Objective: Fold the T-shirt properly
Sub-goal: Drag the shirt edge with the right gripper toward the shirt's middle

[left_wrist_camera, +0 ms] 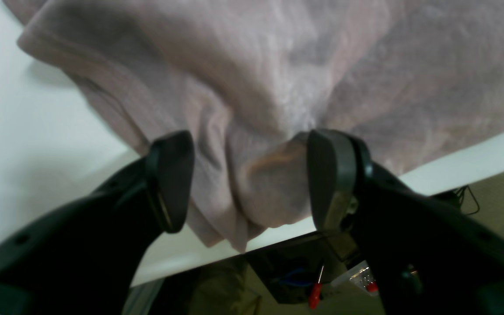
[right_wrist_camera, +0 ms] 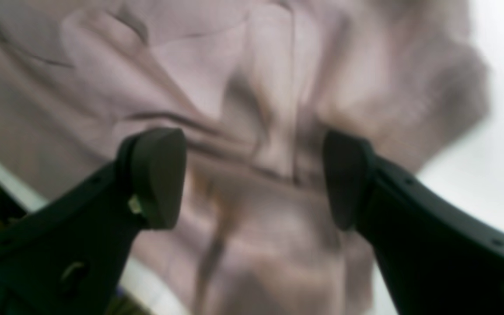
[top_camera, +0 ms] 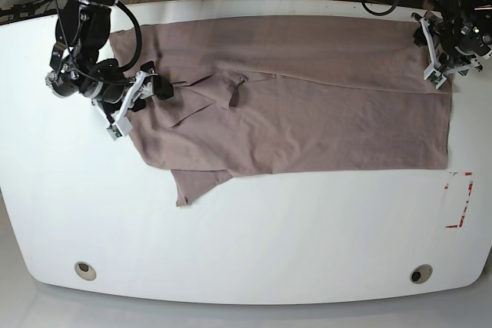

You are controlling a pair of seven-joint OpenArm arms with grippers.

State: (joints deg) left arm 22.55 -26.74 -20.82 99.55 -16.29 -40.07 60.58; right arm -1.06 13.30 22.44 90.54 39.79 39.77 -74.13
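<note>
The left claw (left_wrist_camera: 247,179) stands apart with a bunched fold of the T-shirt (left_wrist_camera: 278,87) between its pads, at the shirt's corner by the far edge of the surface (top_camera: 246,259); whether the pads truly bite the cloth or merely flank it I cannot tell. The right claw (right_wrist_camera: 252,175) gapes wide, cloth lying loose between the pads with nothing pinched, though that view is blurred. It sits at the opposite end of the shirt, near a sleeve.

The T-shirt is spread across the far half of the surface, one long fold apparently already laid, a sleeve flap poking toward the near edge.

To do this step well, each claw should take only the layers meant to travel, both ends should lift evenly, and the cloth should stay taut enough that the crease runs straight.
</note>
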